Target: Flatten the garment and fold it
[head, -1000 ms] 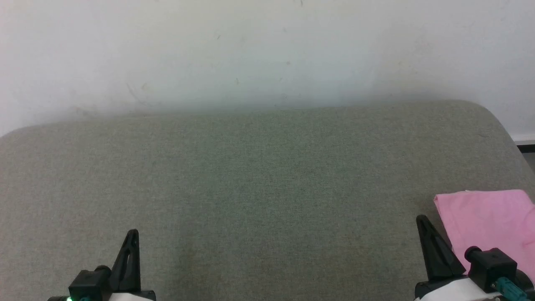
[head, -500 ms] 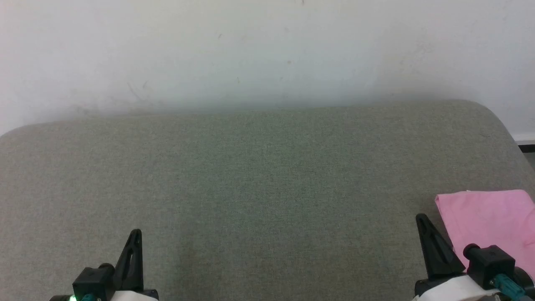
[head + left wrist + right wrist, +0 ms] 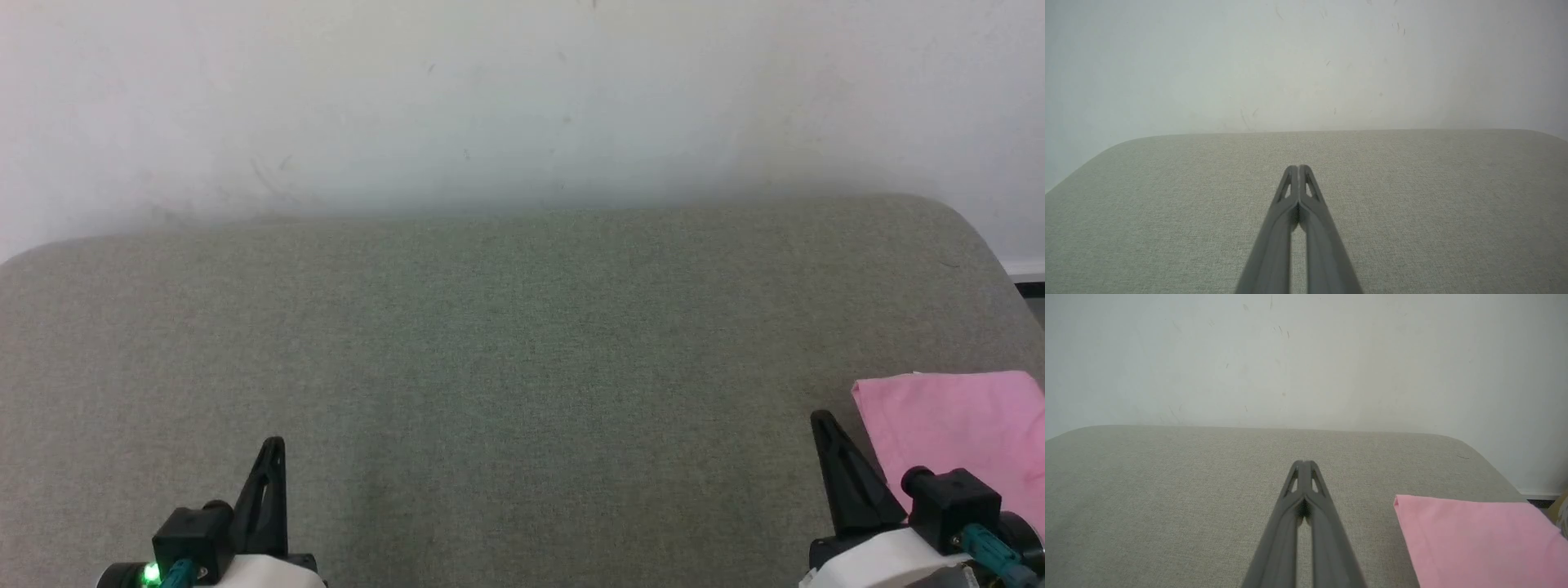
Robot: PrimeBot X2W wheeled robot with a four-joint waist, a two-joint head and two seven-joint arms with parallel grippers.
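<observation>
right gripper (image 3: 821, 423): pinched fully shut, nothing in it, parked low at the near right of the grey-green cushion (image 3: 506, 343). left gripper (image 3: 276, 447): same deal, tips pressed together, empty, down at the near left. pink garment (image 3: 955, 425) lying flat just beside the right gripper, on its outer side, up near the cushion's right end and running off the edge of the head view. looks like a neat rectangle with one crisp folded corner facing inward, so probably folded already, or close to it. going by the look: thin, light, floppy, zero stiffness, likely to bunch on the weave if dragged. best bet for a grab: that inner corner or the far edge, pinching through all layers at once to avoid peeling them apart. loads of bare cushion to the left and centre for spreading or re-folding. worth minding: the rounded drop-off at the right end near the cloth, and the white wall (image 3: 490, 98) behind the far edge, so not much reach room that way.
</observation>
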